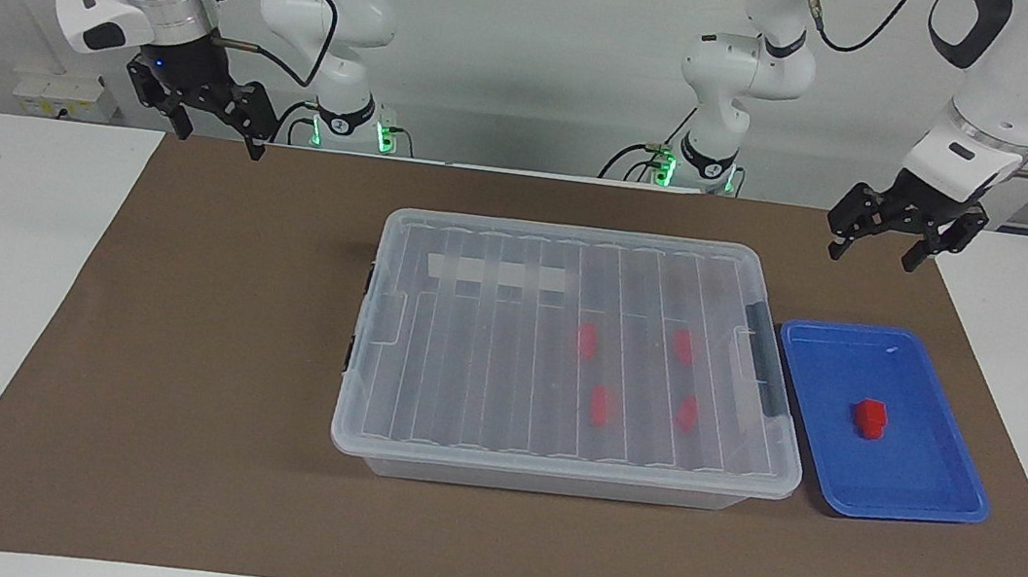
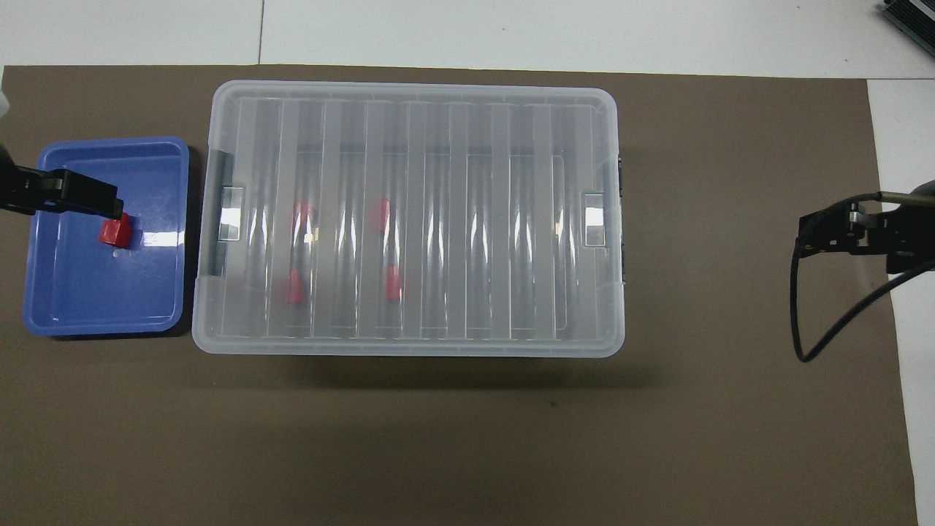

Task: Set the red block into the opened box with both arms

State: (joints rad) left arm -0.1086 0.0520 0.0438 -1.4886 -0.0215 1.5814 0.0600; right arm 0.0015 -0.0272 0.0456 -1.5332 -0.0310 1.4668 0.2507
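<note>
My left gripper (image 1: 876, 243) hangs released, fingers spread, above the counter's (image 1: 157, 480) brown mat near the shallow blue plastic tray (image 1: 915, 495). My right gripper (image 1: 218, 123) hangs released too, over the mat's edge at the right arm's end.

The small bright red plastic block (image 1: 871, 418) lies alone in that tray, just beside the large clear plastic storage box (image 1: 550, 474). The box's ribbed see-through lid (image 1: 487, 344) is on, and four more red blocks (image 1: 603, 405) show through it.

So I judge opening comes first. Each dark grey latch (image 1: 757, 358) sits at one short end, one per arm. I would release both together and lift the lid level. Whether the latches are snapped down I cannot quite tell.
</note>
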